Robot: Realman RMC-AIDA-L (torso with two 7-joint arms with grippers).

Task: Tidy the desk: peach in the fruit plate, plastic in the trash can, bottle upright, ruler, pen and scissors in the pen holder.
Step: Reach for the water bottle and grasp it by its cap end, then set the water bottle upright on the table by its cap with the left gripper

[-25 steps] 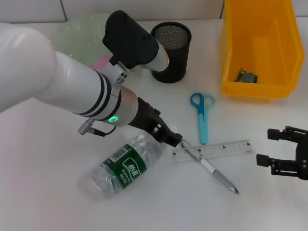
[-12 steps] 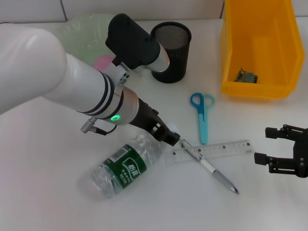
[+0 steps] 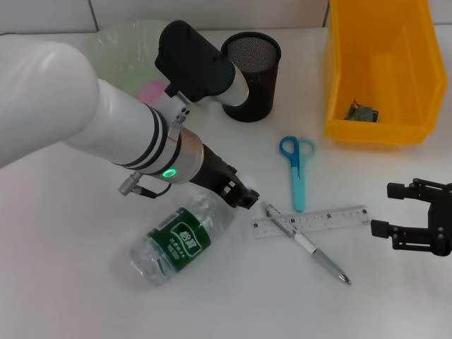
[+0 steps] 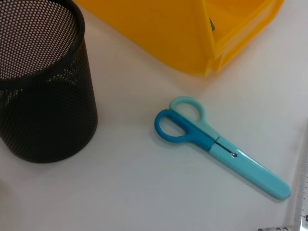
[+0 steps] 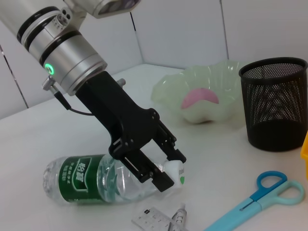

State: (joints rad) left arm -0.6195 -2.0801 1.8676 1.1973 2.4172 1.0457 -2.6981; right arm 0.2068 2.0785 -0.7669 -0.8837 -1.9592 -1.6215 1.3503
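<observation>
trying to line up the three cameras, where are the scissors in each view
Head view: scissors lie flat right of centre, handles toward the pen holder, tip near the ruler.
Left wrist view: scissors cross the middle, beside the pen holder.
Right wrist view: only the handles and part of the blades show in a corner.
Shared landmark: the black mesh pen holder.

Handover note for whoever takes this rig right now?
Left end effector: closing on the white cap of the clear green-label water bottle, which lies flat.
Right end effector: open, idle at the right edge.
Done: pink peach in the pale green plate; plastic scrap in the yellow bin.
Left: stand the bottle; blue scissors, clear ruler and pen into the black mesh holder.
</observation>
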